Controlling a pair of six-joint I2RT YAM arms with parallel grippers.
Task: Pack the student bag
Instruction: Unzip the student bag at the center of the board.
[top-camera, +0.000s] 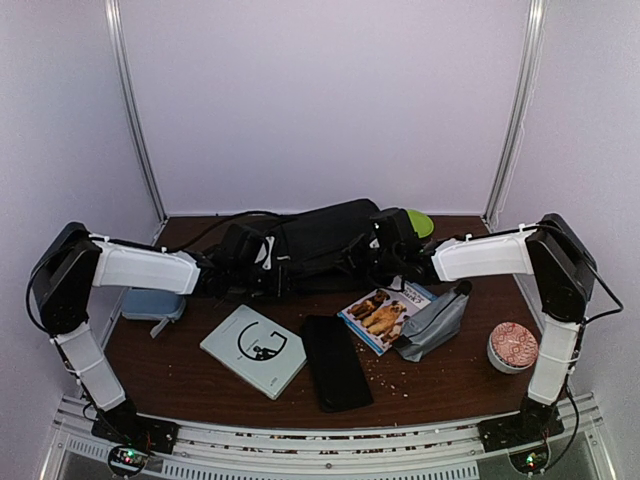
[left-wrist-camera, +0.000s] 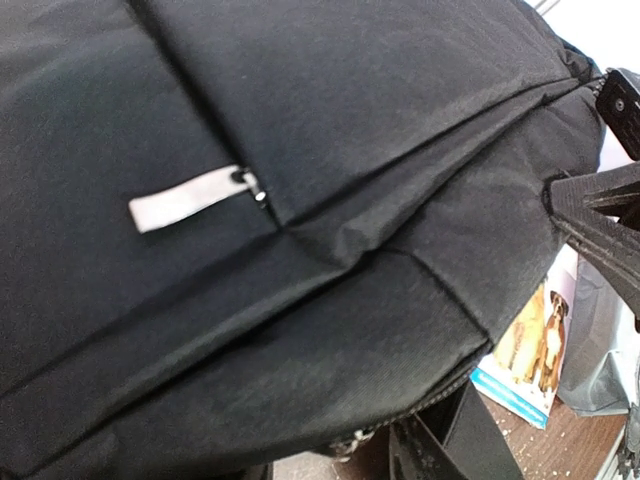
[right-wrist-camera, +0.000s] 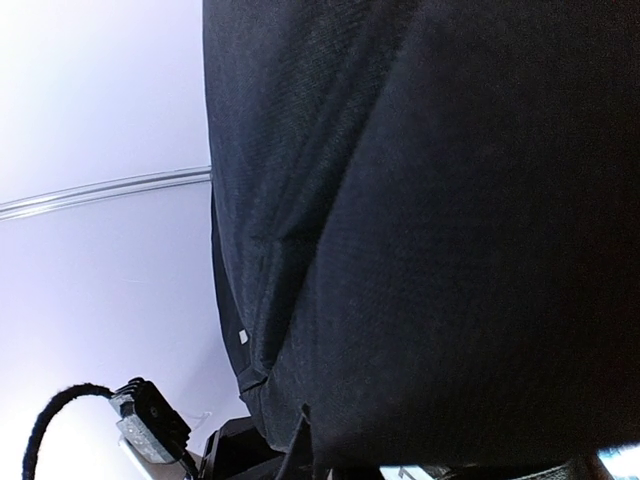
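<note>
The student bag (top-camera: 320, 240), large, black and soft, lies across the back of the table. Its fabric fills the left wrist view, where a grey zip tab (left-wrist-camera: 185, 198) shows, and it also fills the right wrist view (right-wrist-camera: 430, 250). My left gripper (top-camera: 222, 272) is pressed against the bag's left end; the cloth hides its jaws. My right gripper (top-camera: 392, 258) is at the bag's right end, shut, with a fold of the fabric running down into it. From the left wrist view its black fingers (left-wrist-camera: 600, 215) show against the bag's edge.
In front of the bag lie a white book (top-camera: 253, 350), a slim black case (top-camera: 335, 362), a dog-cover book (top-camera: 385, 315) and a grey pouch (top-camera: 435, 322). A patterned bowl (top-camera: 513, 347) stands at the right, a blue-lidded box (top-camera: 152, 303) at the left, a green object (top-camera: 420, 222) behind. Crumbs dot the table.
</note>
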